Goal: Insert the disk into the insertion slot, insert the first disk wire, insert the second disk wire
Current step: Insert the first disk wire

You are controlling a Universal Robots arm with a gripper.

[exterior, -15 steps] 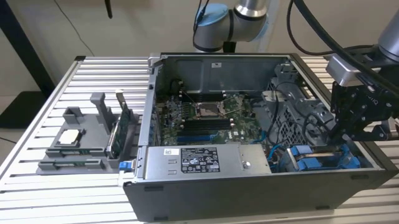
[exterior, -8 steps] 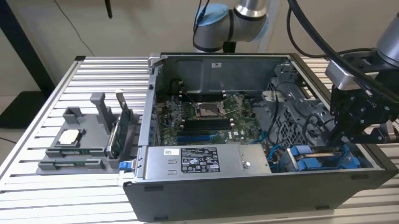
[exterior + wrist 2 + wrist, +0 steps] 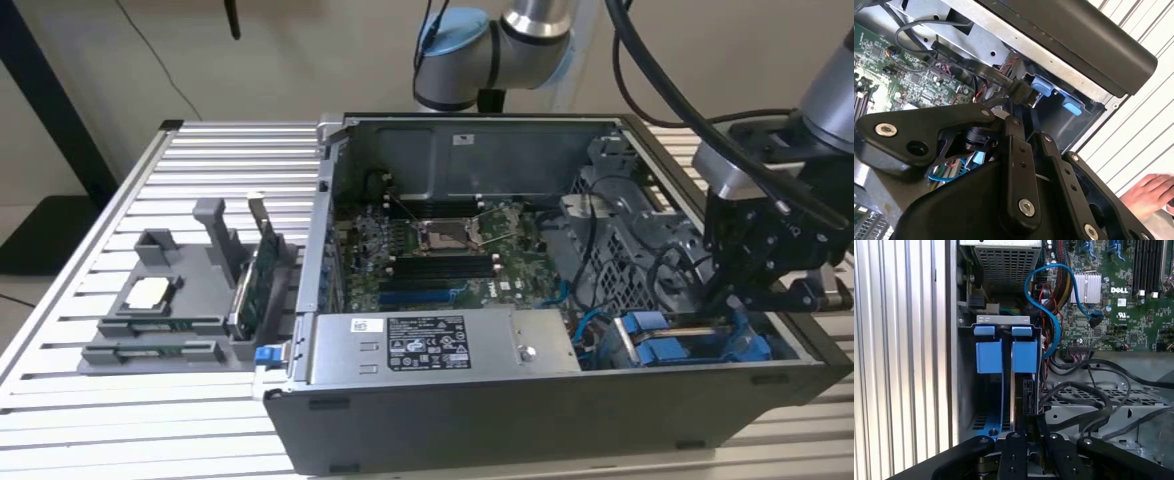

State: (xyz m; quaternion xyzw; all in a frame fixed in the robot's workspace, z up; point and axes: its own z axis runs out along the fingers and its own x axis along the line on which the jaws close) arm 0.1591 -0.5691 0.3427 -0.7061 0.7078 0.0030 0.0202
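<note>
As far as second wrist view shows, fingertips [image 3: 1015, 117] look pinched on small black plug [image 3: 1022, 92] of disk wire [image 3: 979, 69], with gripper [image 3: 1020, 97] right at insertion slot [image 3: 966, 390]. Plug shell probably light and stiff, contacts fragile, so grab flat sides of shell. Cable behind looks springy, might tug plug crooked, wouldn't hold by that. Meanwhile disk [image 3: 1024, 356] already sitting in slot, blue carrier tabs facing out. Green motherboard [image 3: 1124, 315] beyond, well apart.

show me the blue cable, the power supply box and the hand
blue cable [image 3: 1054, 265]: first wrist view, top of its loop
power supply box [image 3: 427, 342]: exterior view, on its white label
hand [image 3: 1149, 192]: second wrist view, middle of the hand
</note>
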